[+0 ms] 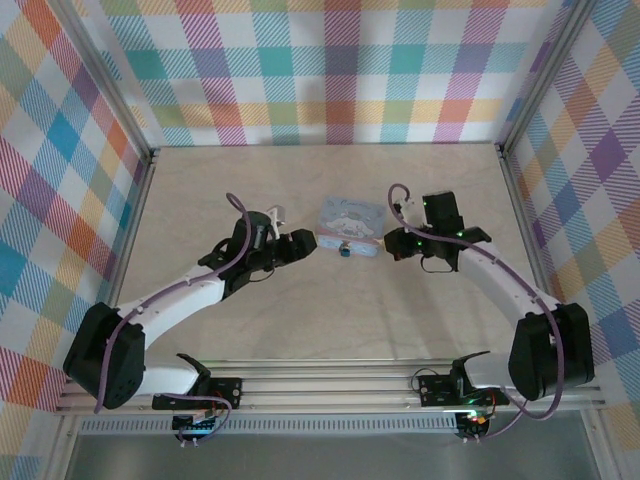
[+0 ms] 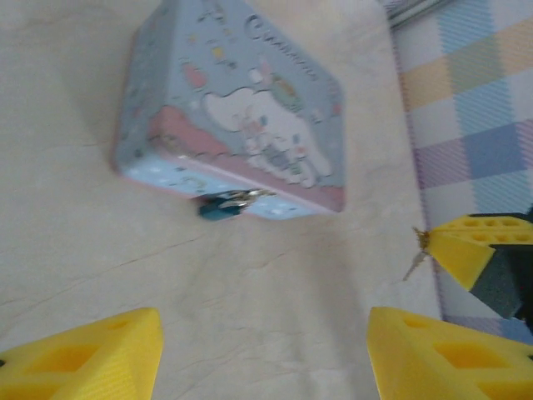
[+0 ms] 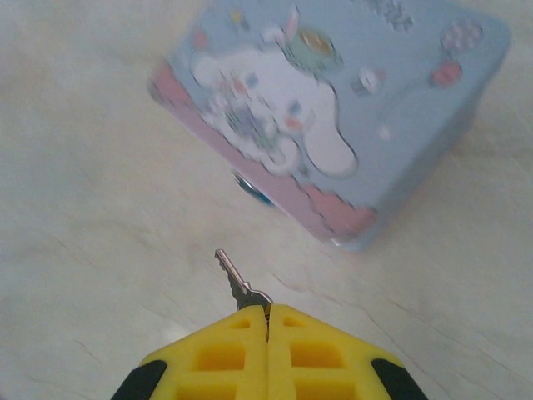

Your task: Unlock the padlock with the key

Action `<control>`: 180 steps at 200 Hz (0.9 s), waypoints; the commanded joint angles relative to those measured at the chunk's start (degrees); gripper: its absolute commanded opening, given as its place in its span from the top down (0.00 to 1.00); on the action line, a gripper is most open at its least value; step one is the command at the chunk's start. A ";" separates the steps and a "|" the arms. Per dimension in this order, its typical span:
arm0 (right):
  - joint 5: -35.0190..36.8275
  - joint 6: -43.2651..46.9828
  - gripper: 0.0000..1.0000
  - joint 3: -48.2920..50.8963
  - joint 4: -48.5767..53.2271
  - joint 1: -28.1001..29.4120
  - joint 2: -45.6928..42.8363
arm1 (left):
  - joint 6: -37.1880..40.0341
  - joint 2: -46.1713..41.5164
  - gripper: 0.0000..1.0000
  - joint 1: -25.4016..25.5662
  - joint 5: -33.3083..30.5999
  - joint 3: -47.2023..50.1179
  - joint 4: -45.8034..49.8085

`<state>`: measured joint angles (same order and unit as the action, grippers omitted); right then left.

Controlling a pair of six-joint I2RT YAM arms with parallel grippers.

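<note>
A small teal padlock (image 2: 223, 206) hangs on the front edge of a pale blue cartoon tin box (image 2: 233, 117), lying in the middle of the table (image 1: 350, 225). My right gripper (image 3: 268, 313) is shut on the bow of a silver key (image 3: 236, 280); the blade sticks out toward the padlock (image 3: 252, 190) with a stretch of bare table between them. My left gripper (image 2: 265, 358) is open, its yellow fingers (image 2: 83, 358) wide apart over bare table, a short way in front of the padlock. From above, the two grippers (image 1: 305, 243) (image 1: 392, 243) flank the padlock (image 1: 344, 250).
The tabletop (image 1: 330, 320) is pale beige, ringed by checked walls (image 1: 320, 70) on aluminium posts. In the left wrist view, the right gripper's yellow finger (image 2: 479, 246) and the key (image 2: 414, 262) show at the right edge, near the box's corner.
</note>
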<state>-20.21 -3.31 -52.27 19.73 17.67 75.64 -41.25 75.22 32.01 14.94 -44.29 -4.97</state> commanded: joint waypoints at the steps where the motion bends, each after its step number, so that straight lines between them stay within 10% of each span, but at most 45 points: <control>1: -4.88 -12.90 1.00 -1.11 -9.27 3.58 -0.24 | -3.74 1.33 0.34 0.62 4.45 -0.34 -9.42; 180: -4.75 -24.64 1.00 -3.67 -18.68 14.28 5.03 | -8.94 8.10 0.49 1.76 11.10 -3.17 -20.60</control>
<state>-24.12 -26.17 -55.86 4.25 31.57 79.40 -48.69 83.35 33.56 24.49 -46.78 -21.67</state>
